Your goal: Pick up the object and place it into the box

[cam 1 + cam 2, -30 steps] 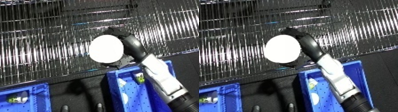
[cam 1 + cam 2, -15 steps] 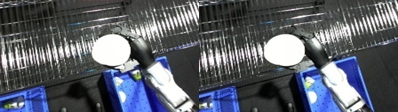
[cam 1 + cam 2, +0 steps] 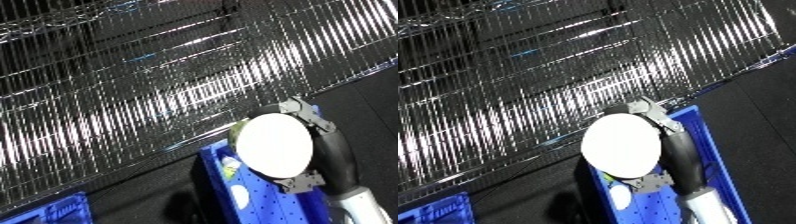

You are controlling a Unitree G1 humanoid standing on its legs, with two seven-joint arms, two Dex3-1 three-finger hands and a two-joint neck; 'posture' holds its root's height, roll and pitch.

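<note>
One green-and-white cup | clasped in right hand, fingers curled round it | above blue bin

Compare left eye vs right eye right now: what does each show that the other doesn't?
Only the left eye: the green side of the held cup; this view cuts off the near bin's right side. Only the right eye: that bin's right wall, running along the forearm. Both: the right hand curled round a green-and-white cup, held over the blue bin in front of the wire rack, plus a second blue bin corner at lower left. Left hand: in neither.
</note>
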